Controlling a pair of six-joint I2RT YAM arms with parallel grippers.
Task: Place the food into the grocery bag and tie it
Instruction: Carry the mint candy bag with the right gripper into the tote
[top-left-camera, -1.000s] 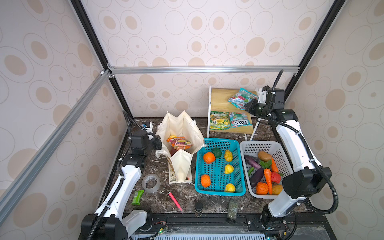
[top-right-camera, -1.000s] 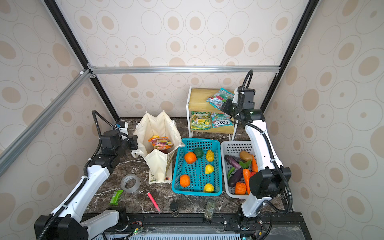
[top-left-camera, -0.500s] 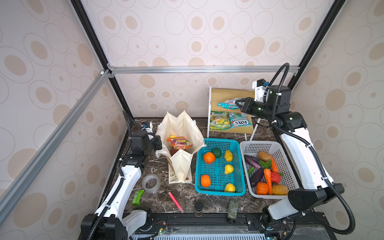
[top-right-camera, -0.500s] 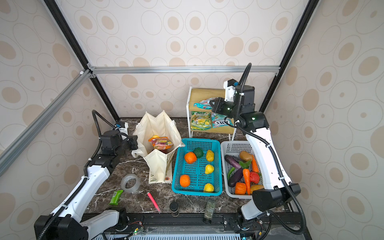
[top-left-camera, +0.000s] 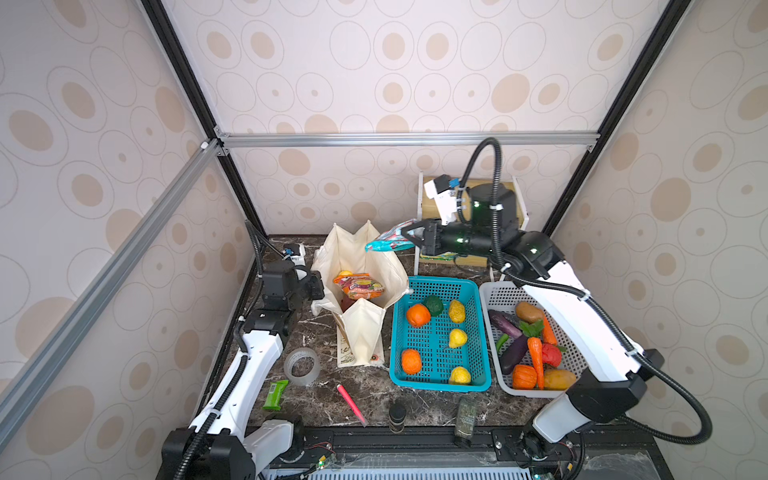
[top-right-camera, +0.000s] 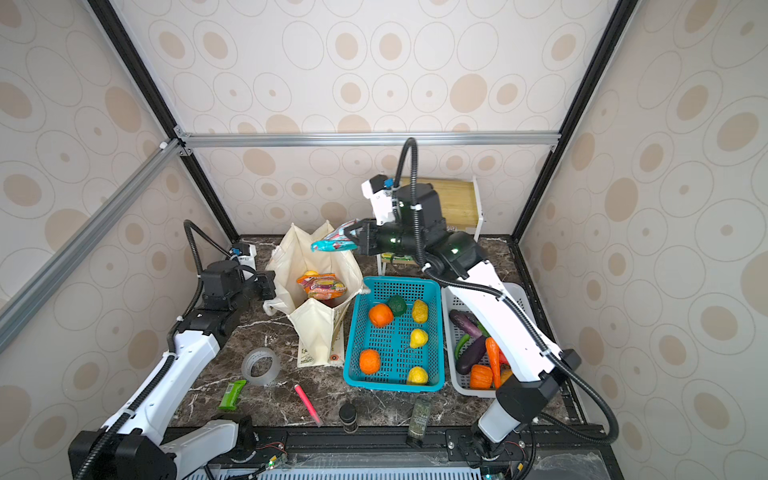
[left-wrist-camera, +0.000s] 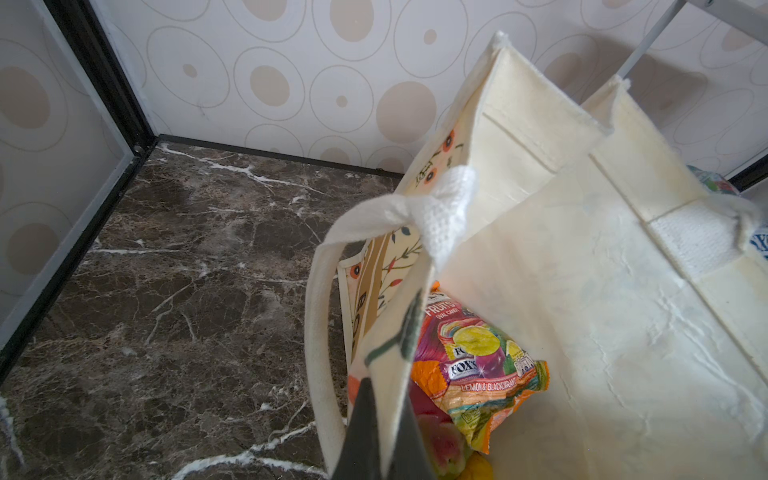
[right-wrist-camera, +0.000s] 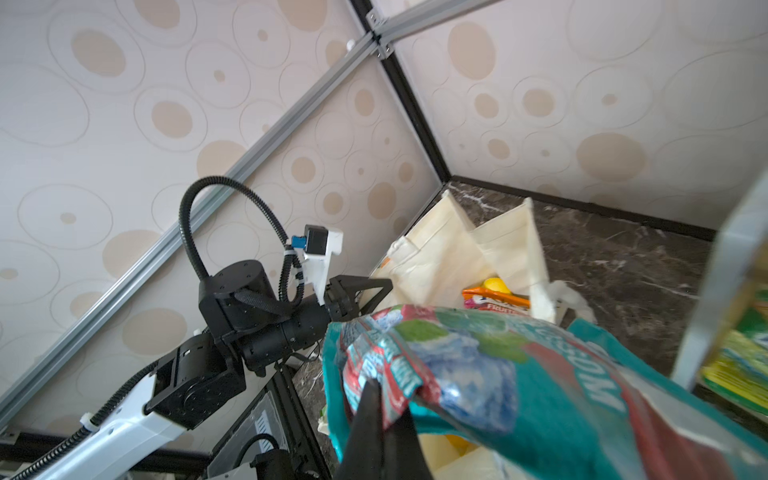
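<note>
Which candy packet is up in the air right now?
The teal packet, pinched in the right gripper near the grocery bag. The orange packet lies inside the bag; a green one sits on the shelf.

Both top views are looking down from high up front, covering the whole desk (top-left-camera: 320, 399). The left wrist camera is peering close past the left pincer (left-wrist-camera: 376, 415) into the grocery bag (left-wrist-camera: 582, 332); the right wrist camera, behind the right pincer (right-wrist-camera: 382, 415), is sharing that bag.

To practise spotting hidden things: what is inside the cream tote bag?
Inside the grocery bag, an orange Fox's candy packet lies on top, with a yellow fruit beside it and a pink fruit under it. Anything deeper is hidden by the packet and bag walls.
</note>
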